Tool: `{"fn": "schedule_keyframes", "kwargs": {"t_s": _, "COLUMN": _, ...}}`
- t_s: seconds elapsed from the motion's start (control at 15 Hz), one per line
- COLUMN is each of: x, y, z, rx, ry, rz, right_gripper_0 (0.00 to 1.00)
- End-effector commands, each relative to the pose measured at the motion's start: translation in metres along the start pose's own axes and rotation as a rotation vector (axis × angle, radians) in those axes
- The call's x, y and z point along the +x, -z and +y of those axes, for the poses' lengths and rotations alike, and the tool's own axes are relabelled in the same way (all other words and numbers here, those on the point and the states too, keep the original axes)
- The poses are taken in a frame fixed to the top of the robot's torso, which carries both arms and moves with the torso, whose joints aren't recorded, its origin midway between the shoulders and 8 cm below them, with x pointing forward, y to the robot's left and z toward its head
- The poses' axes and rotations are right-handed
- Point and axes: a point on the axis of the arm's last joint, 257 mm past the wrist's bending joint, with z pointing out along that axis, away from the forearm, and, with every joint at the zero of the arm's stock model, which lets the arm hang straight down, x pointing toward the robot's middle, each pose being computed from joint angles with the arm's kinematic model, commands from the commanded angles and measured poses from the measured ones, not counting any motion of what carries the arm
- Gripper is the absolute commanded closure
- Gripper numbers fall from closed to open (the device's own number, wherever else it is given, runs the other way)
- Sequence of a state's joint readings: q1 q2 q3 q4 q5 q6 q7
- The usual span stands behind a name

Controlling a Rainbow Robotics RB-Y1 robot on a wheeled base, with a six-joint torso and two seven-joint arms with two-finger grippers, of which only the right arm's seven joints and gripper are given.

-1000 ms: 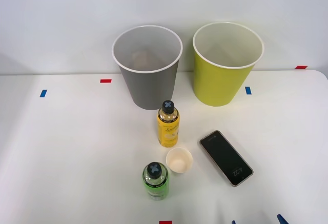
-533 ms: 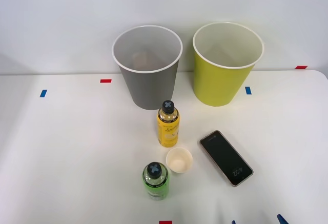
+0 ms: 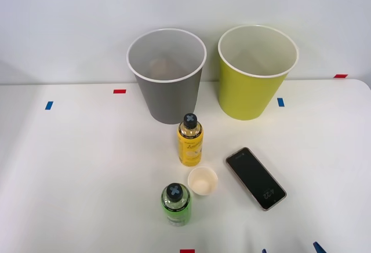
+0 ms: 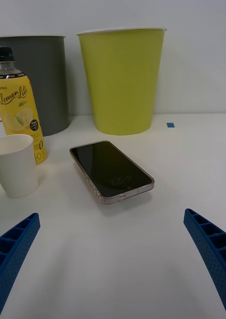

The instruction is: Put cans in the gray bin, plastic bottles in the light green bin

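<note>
Nothing has moved: right tool point(image 4: 113, 269) hangs low, fingers spread wide, facing the phone point(image 4: 111, 170).

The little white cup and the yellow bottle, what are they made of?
The white cup looks like paper: matte, thin-walled, with a rolled rim. The yellow bottle looks like clear plastic: the neck under its black cap is see-through and shiny, and a glossy printed yellow label wraps the body. Both are guesses from looks alone.
</note>
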State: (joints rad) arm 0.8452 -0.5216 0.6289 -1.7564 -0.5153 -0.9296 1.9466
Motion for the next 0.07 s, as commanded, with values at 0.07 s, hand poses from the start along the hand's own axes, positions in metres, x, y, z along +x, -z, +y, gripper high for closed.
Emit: {"fn": "schedule_keyframes", "kwargs": {"t_s": 0.07, "x": 0.0, "y": 0.0, "z": 0.0, "rx": 0.0, "ry": 0.0, "rz": 0.0, "right_gripper_0": 0.0}}
